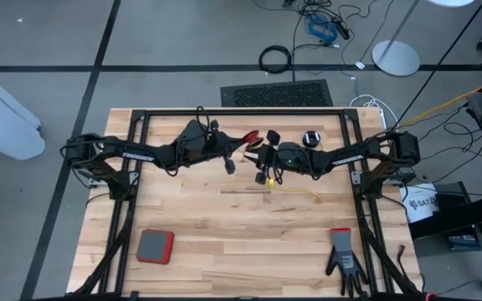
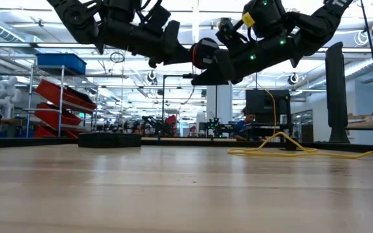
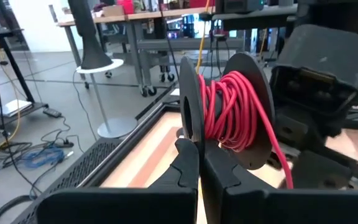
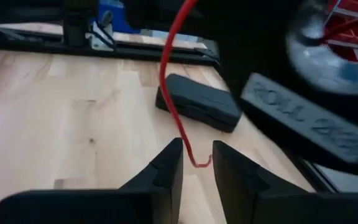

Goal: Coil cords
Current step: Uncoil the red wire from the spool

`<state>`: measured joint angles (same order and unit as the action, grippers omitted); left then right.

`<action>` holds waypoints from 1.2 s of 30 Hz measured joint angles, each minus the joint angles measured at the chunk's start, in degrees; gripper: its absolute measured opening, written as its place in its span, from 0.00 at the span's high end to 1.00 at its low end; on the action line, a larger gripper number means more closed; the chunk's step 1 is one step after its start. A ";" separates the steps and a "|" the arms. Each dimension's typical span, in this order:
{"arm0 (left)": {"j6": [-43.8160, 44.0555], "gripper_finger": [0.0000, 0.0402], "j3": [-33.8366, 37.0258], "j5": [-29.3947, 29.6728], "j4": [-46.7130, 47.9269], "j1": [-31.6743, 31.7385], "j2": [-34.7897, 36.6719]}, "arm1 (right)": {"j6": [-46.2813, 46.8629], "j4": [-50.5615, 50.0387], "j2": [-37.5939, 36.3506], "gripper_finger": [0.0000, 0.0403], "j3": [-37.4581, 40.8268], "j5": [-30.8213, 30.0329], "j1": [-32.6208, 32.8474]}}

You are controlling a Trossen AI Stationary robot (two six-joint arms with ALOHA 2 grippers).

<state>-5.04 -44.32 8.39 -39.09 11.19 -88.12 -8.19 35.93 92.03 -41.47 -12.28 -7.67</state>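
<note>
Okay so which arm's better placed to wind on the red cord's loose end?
The right, probably. Its claw has fingers parted around the red cord tail, while the left claw is shut on the reel.

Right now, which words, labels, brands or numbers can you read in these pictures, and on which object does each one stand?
"SAT...": dark letters, cut off, on the white bucket beside the table's right edge.
Raised lettering on the dark arm housing in the right wrist view: too blurred to read.
White marks on both arm links in the high view: too small to read.

Red-grey pad (image 1: 155,247), glove (image 1: 344,260) on table (image 1: 224,226).
</note>
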 joint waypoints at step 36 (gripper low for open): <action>-6.36 1.00 -0.15 11.45 9.24 -0.71 0.76 | 9.68 -23.95 -9.34 1.00 -0.04 -18.29 5.69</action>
<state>-11.40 -44.47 19.84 -29.85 10.48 -87.36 1.50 11.98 82.69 -41.51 -30.57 -1.97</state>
